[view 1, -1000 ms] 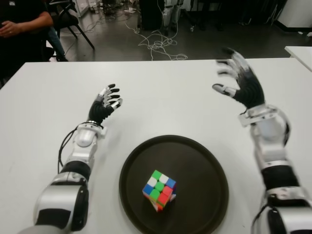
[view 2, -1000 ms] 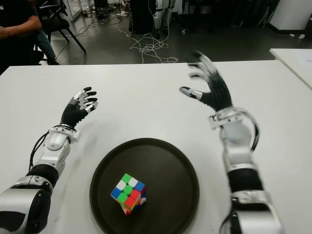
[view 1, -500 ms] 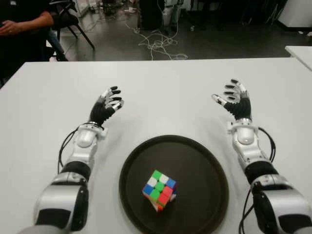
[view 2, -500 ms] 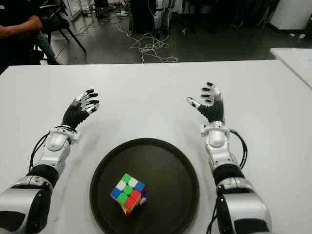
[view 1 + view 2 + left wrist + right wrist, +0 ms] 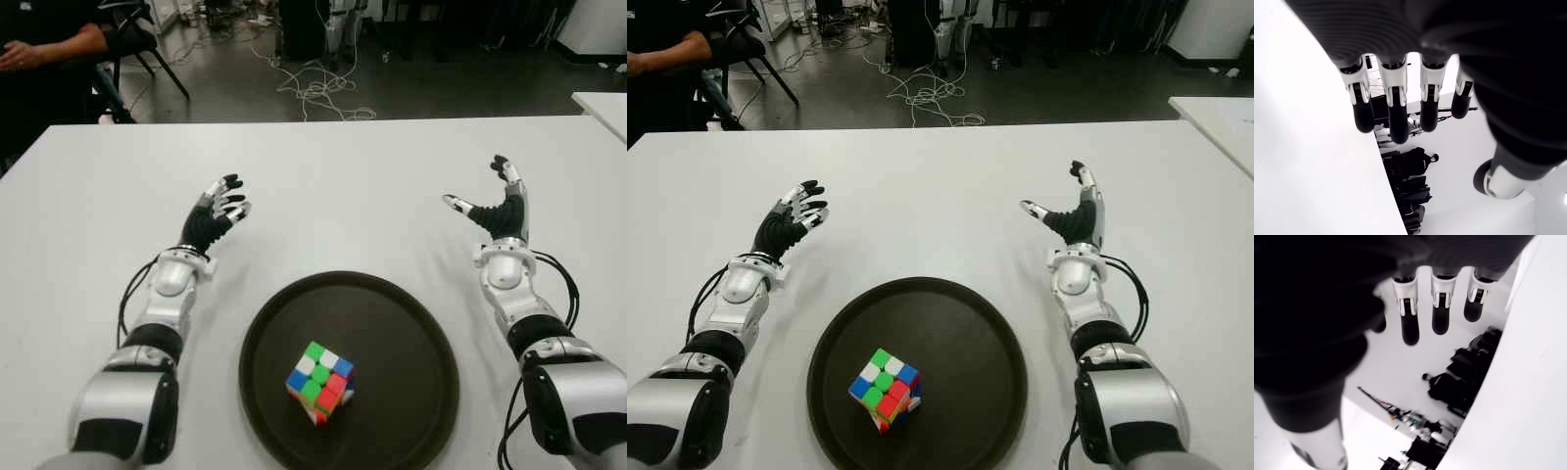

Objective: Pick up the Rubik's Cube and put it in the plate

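The multicoloured Rubik's Cube [image 5: 320, 382] sits inside the round dark-brown plate [image 5: 411, 333] at the near centre of the white worktop [image 5: 343, 186], resting flat, turned at an angle and free of both hands; its position matches that of a second ago, so the placement appears complete. What has changed is the right hand [image 5: 498, 208]: a second ago it was raised high and blurred beyond the plate, and it has since dropped low to the right of the plate's far rim, fingers extended and relaxed, grasping nothing. The left hand [image 5: 217, 208] has held its place left of the plate, fingers loosely spread and empty. Judgement: the arms are settling after release. Farther off, loose white cables [image 5: 318, 88] lie on the floor and a seated person [image 5: 44, 59] shows at far left. No brand, label or legible writing is visible.
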Available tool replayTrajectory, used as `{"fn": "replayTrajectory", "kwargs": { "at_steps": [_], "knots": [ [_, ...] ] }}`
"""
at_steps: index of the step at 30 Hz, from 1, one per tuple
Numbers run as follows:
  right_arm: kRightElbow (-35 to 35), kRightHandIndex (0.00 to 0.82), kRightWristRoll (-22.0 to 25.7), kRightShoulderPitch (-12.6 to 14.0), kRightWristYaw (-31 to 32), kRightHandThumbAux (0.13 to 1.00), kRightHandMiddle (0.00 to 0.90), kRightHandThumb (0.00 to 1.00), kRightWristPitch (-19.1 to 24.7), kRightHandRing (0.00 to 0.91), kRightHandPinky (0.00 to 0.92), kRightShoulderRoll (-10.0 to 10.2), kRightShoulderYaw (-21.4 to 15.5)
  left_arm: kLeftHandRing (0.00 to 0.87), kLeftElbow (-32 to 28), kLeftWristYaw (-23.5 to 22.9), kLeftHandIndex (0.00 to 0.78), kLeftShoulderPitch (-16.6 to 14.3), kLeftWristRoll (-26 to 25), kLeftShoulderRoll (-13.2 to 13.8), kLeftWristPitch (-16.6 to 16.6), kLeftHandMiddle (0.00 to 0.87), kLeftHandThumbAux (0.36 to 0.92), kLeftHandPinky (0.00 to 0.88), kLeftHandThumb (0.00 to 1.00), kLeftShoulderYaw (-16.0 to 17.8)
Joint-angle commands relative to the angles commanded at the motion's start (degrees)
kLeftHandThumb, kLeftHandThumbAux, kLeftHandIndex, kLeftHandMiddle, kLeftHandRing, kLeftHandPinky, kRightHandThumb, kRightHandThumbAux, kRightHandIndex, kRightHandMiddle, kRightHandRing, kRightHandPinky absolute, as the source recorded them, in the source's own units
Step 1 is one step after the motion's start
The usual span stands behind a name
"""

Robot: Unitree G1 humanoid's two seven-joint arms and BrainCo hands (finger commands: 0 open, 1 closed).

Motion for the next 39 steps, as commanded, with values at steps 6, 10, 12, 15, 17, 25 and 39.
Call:
{"fn": "replayTrajectory", "kwargs": {
  "at_steps": [6,10,12,15,17,25,39],
  "knots": [
    [0.28,0.211,3.45,-0.41,2.54,0.819,0.223,0.066,0.81,0.205,0.189,0.78,-2.39,0.170,-0.02,0.41,0.114,0.02,-0.29,-0.14,-0.07,0.155,0.712,0.200,0.125,0.43],
    [-0.65,0.220,5.42,-0.10,3.91,0.817,0.237,0.094,0.02,0.220,0.205,1.75,-3.63,0.180,-0.07,0.26,0.122,0.06,-0.73,-0.19,-0.10,0.164,0.719,0.212,0.138,0.89],
    [-1.96,0.223,5.66,0.67,3.43,0.819,0.246,0.104,-1.18,0.231,0.214,3.06,-3.53,0.184,-0.19,0.56,0.123,0.09,-0.86,-0.19,-0.14,0.169,0.716,0.214,0.132,1.17],
    [-3.03,0.222,5.72,1.42,3.26,0.822,0.253,0.110,-2.15,0.243,0.232,3.85,-3.40,0.185,-0.26,0.91,0.121,0.07,-0.90,-0.15,0.00,0.172,0.714,0.211,0.121,1.33],
    [-3.53,0.222,5.69,1.71,3.44,0.823,0.256,0.111,-2.50,0.246,0.238,4.02,-3.32,0.185,-0.27,1.03,0.120,0.04,-0.99,-0.13,0.14,0.173,0.716,0.209,0.118,1.37],
    [-4.14,0.214,7.21,2.22,11.26,0.835,0.282,0.101,-4.87,0.288,0.292,4.13,-3.35,0.177,-0.30,0.56,0.117,-0.11,-1.65,0.11,0.82,0.172,0.736,0.197,0.109,1.65],
    [-4.15,0.252,13.20,2.53,36.15,0.778,0.326,0.067,-6.15,0.347,0.386,3.24,-4.33,0.204,-0.11,0.24,0.150,-0.52,-2.00,0.18,2.00,0.207,0.756,0.222,0.113,2.20]
  ]
}}
